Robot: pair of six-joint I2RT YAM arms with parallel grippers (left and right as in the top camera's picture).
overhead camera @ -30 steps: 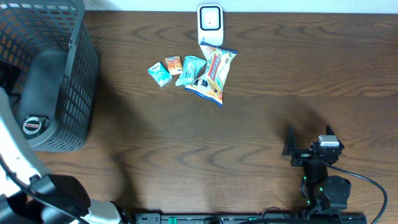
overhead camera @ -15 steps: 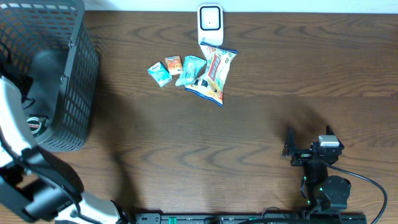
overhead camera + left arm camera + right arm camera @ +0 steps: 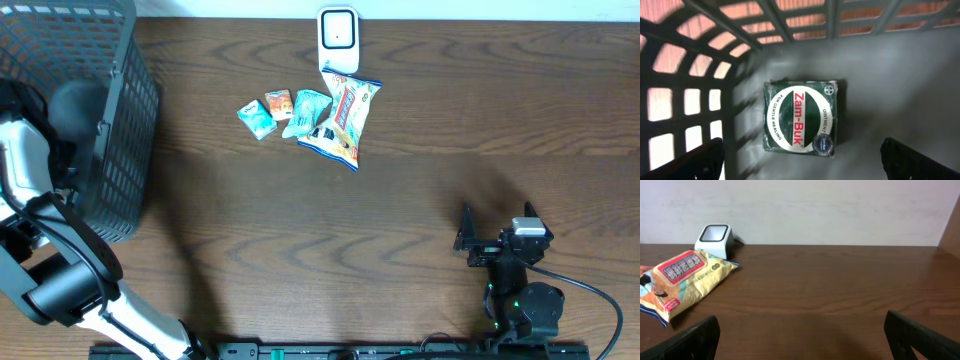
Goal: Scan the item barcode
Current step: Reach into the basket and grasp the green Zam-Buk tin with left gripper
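A green square Zam-Buk ointment tin (image 3: pixel 800 118) lies flat, label up, on the floor of the dark grey basket (image 3: pixel 125 120) at the table's left end. My left gripper (image 3: pixel 802 167) hangs open just above the tin, one finger on each side and nothing between them; my left arm (image 3: pixel 25 165) reaches over the basket's rim. The white barcode scanner (image 3: pixel 338 38) stands at the table's back edge and also shows in the right wrist view as the scanner (image 3: pixel 714 236). My right gripper (image 3: pixel 497 238) rests open at the front right, empty.
A yellow snack bag (image 3: pixel 345 118) lies in front of the scanner, with three small packets (image 3: pixel 279 108) to its left. In the right wrist view the snack bag (image 3: pixel 682 280) sits at the left. The basket's lattice wall (image 3: pixel 690 100) rises close to the tin's left side.
My left arm has moved almost straight down into the basket. The right arm and the packets have not moved.
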